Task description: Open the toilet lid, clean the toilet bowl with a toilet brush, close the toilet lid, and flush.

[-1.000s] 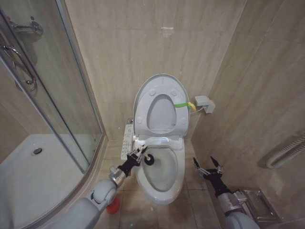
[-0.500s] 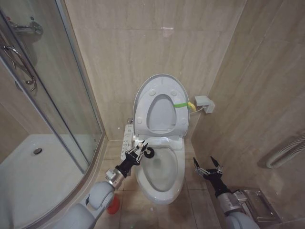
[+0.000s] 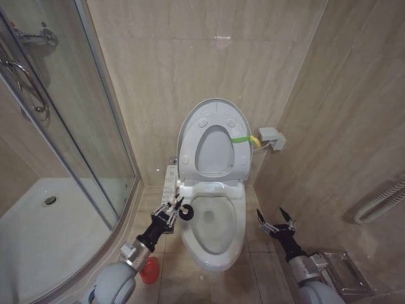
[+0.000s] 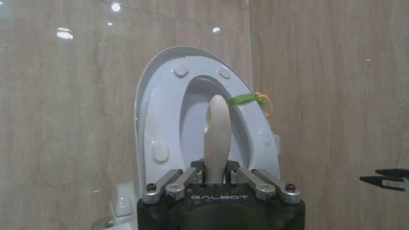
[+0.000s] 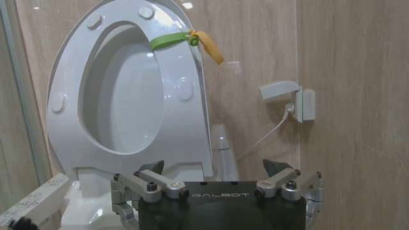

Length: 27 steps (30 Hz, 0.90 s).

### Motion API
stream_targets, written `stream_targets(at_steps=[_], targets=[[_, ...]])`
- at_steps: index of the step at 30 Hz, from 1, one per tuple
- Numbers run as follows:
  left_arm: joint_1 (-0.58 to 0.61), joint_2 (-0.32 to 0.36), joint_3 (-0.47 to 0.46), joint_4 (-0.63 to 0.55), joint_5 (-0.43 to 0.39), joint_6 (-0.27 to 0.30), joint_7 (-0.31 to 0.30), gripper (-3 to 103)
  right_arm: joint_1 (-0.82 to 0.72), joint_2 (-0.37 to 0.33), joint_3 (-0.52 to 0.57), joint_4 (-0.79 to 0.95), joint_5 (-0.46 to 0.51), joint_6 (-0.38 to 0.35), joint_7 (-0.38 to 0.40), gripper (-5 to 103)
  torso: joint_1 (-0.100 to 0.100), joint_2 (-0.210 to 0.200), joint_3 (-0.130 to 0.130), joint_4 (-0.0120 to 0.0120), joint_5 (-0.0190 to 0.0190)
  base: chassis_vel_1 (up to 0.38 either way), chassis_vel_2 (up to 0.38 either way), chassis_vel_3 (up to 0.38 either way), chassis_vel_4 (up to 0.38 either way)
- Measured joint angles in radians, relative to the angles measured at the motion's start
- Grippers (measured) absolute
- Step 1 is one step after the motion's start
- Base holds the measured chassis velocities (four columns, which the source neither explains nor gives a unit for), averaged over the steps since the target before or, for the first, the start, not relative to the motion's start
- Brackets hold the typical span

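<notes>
Head view, left to right: our left gripper (image 3: pixel 171 208), clamped on the toilet brush (image 3: pixel 185 213), has drawn its head back to the toilet bowl (image 3: pixel 218 253) rim — scrubbing likely ending; toilet lid (image 3: pixel 218 107) upright; right gripper (image 3: pixel 276 223) spread, idle.

Head cam: high, looking forward and down on the whole toilet corner. Left wrist cam: low, close, facing the raised toilet lid (image 4: pixel 191 124) along the brush handle. Right wrist cam: low, beside the bowl, same lid (image 5: pixel 121 96). All three share the lid.
</notes>
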<state>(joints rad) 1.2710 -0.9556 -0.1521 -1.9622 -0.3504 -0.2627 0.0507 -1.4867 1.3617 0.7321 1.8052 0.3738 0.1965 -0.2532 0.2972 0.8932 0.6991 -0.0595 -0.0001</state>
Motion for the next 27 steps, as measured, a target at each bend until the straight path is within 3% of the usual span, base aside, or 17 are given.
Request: stream_targets(at_steps=[14,21,27], targets=[[0.164,-0.023,-0.182,-0.124,-0.002,0.041,-0.028,19,0.0,0.0,0.0,0.0,0.0,0.0,0.0,100,0.0,0.0,0.0,-0.0001,0.0001,0.0,0.0,0.0,0.0],[0.253,-0.082,-0.168,-0.161,-0.006,0.037,-0.031,19,0.0,0.0,0.0,0.0,0.0,0.0,0.0,100,0.0,0.0,0.0,-0.0001,0.0,0.0,0.0,0.0,0.0],[0.351,-0.111,-0.179,-0.174,0.044,0.006,-0.035,19,0.0,0.0,0.0,0.0,0.0,0.0,0.0,100,0.0,0.0,0.0,0.0,0.0002,0.0,0.0,0.0,0.0]])
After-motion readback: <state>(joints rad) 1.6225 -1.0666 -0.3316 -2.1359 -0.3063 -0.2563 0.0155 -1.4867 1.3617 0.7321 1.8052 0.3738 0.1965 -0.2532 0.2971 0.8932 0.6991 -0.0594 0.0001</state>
